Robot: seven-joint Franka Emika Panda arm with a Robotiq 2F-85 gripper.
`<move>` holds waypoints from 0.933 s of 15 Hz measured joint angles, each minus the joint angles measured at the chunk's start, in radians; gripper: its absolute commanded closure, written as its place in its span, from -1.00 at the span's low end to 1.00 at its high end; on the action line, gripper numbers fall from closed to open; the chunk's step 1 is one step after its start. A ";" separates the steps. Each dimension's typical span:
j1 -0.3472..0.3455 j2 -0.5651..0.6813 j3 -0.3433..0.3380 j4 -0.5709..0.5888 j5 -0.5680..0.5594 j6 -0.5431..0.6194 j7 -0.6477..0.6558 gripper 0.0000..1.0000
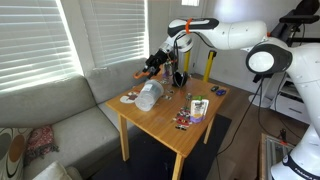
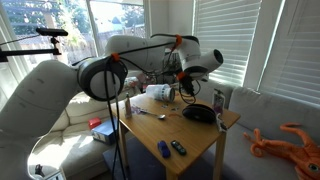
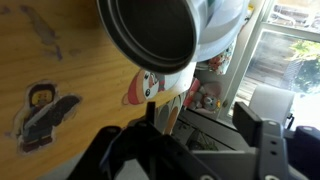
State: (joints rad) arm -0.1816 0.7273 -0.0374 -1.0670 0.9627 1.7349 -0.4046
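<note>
The cup (image 3: 150, 35) lies on its side on the wooden table (image 3: 60, 70), near the corner that stands by the sofa (image 1: 60, 125) and the window. In both exterior views (image 1: 148, 97) (image 2: 159, 91) its pale body rests flat on the table top. Its long axis runs level with the board.

In the wrist view its dark open mouth faces straight back at the claw (image 3: 195, 130), so that axis points nearly along the line the claw looks down. The base points away, toward the table's edge. The mouth sits a little off the centre line of the gap, toward the finger at the picture's left side (image 3: 120, 150).

Your claw stands open, with nothing between the two fingers, and it is apart from the cup. In an exterior view it hangs above the cup on the window side (image 1: 152, 67), tilted down toward it.

Just beside the rim, on the claw's side, lies a small red and white piece (image 3: 140, 90). A cartoon sticker (image 3: 42, 108) lies further off on the board
</note>
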 measured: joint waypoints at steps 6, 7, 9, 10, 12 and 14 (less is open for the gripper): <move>0.001 -0.033 0.003 0.006 -0.089 -0.077 0.184 -0.85; 0.001 -0.037 0.003 0.006 -0.102 -0.101 0.211 -0.86; 0.000 -0.045 0.003 0.006 -0.130 -0.149 0.260 -0.89; 0.000 -0.049 0.003 0.006 -0.145 -0.176 0.282 -0.82; -0.002 -0.055 0.003 0.007 -0.169 -0.221 0.313 -0.33; -0.003 -0.056 0.003 0.007 -0.184 -0.244 0.320 -0.10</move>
State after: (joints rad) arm -0.1845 0.6712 -0.0340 -1.0600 0.7791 1.4909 -0.0848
